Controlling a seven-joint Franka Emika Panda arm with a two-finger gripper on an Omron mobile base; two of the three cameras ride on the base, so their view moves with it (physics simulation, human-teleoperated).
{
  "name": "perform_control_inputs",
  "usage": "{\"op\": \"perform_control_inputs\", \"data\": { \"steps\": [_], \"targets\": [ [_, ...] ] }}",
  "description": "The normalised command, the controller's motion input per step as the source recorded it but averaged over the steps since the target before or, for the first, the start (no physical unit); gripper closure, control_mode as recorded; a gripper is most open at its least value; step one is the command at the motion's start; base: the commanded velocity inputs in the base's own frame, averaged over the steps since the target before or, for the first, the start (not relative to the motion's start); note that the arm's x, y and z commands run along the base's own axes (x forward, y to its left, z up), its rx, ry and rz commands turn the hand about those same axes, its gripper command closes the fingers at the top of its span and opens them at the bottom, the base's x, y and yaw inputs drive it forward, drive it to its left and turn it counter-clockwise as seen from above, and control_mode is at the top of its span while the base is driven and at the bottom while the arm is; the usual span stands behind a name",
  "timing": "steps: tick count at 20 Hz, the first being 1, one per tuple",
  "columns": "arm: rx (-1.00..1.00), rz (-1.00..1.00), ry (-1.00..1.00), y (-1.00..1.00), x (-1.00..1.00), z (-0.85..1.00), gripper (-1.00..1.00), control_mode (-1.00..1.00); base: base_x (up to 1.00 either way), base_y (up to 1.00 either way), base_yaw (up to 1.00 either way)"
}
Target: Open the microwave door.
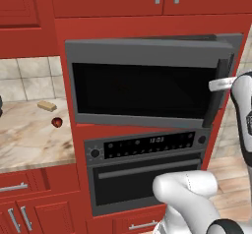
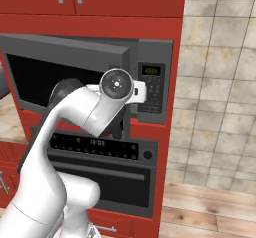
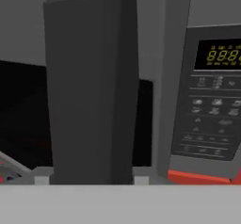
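Dark-grey and already swung a little out from its frame, the microwave door [image 1: 142, 88] sits above the black oven [image 1: 147, 171], hinged at its left so the handle [image 1: 216, 93] edge leads outward. We have our gripper [image 1: 220, 84] up at that vertical bar — the hand view puts the bar close and dead centre, with the keypad panel [image 3: 209, 98] just beside it. Whether the fingers are pinching the bar or spread around it, we cannot tell. We judge the door only partly open — more pull needed.
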Motion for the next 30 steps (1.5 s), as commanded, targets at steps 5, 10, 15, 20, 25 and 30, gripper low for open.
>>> {"op": "perform_control_inputs", "data": {
  "steps": [5, 10, 15, 20, 25, 30],
  "targets": [
    [0.00, 0.18, -0.06, -0.01, -1.00, 0.00, 1.00, -1.00, 0.00, 0.00, 0.00],
    [0.00, 0.15, -0.02, -0.02, -0.94, 0.12, -1.00, -1.00, 0.00, 0.00, 0.00],
    [0.00, 0.16, 0.00, -0.51, -0.61, 0.53, -1.00, -1.00, 0.00, 0.00, 0.00],
    [0.00, 0.21, 0.00, -0.67, -0.59, 0.67, -1.00, -1.00, 0.00, 0.00, 0.00],
    [0.00, 0.21, -0.05, -0.65, -0.86, 0.44, -1.00, -1.00, 0.00, 0.00, 0.00],
    [-0.16, 0.18, -0.26, -0.25, 0.04, -0.12, -1.00, -1.00, 0.00, 0.00, 0.00]
  ]
}}
